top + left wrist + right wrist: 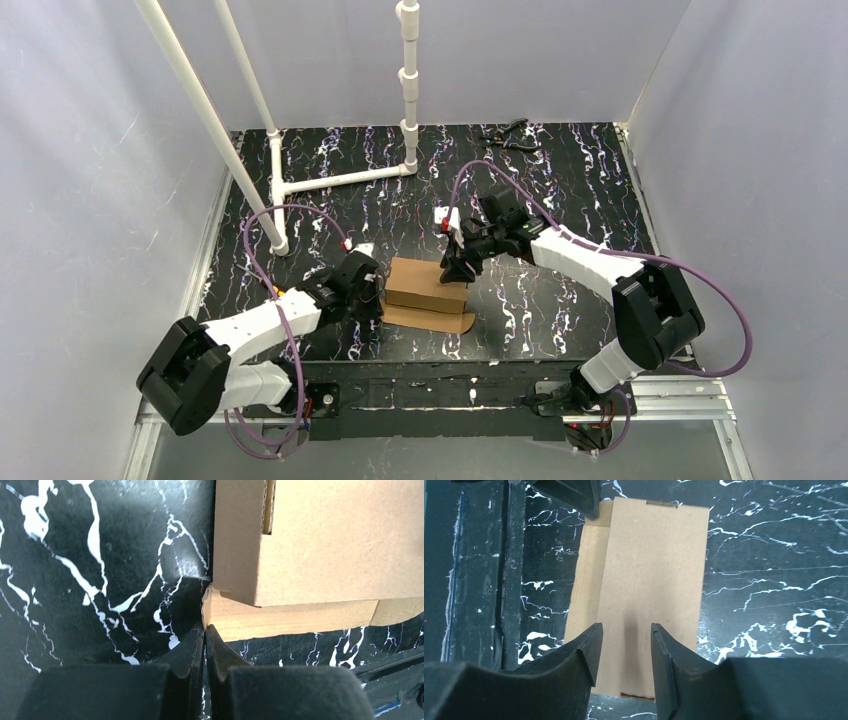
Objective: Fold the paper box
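Observation:
The paper box [425,283] is plain brown cardboard, standing as a low closed block at the middle of the table. One flap [432,321] lies flat on its near side. My left gripper [378,297] is at the box's left end, shut, and in the left wrist view its tips [205,628] touch the corner of that flat flap [290,621] below the box wall [325,540]. My right gripper [458,268] hovers open over the right end of the box top [654,570], with nothing between its fingers [626,645].
A white pipe frame [340,178] stands at the back left with a post [408,80] at the back centre. A small black tool [510,135] lies at the far edge. The table's near rail [430,395] runs between the arm bases.

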Controlling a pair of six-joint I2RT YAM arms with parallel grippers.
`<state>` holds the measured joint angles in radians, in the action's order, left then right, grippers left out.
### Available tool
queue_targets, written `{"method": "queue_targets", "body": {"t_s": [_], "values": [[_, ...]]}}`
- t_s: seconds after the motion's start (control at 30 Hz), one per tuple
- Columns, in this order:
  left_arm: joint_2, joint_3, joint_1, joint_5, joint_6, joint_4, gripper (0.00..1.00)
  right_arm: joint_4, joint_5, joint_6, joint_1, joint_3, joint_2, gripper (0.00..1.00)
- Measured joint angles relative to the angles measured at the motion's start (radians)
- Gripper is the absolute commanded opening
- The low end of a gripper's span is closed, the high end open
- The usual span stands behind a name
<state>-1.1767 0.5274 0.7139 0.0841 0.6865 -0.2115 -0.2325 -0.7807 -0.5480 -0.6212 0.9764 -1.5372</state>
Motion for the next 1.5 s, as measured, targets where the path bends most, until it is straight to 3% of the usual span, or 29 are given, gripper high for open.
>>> {"method": "queue_targets", "body": {"t_s": [0.53,1.5], "values": [[-0.084,0.056,-0.039,-0.075,-0.158,0.021,0.00,-0.225,-0.001,-0.151,0.022,0.163,-0.104,0.54],[-0.157,0.073,-0.045,-0.166,-0.144,0.048,0.00,-0.226,0.000,-0.154,0.022,0.153,-0.104,0.63]]}}
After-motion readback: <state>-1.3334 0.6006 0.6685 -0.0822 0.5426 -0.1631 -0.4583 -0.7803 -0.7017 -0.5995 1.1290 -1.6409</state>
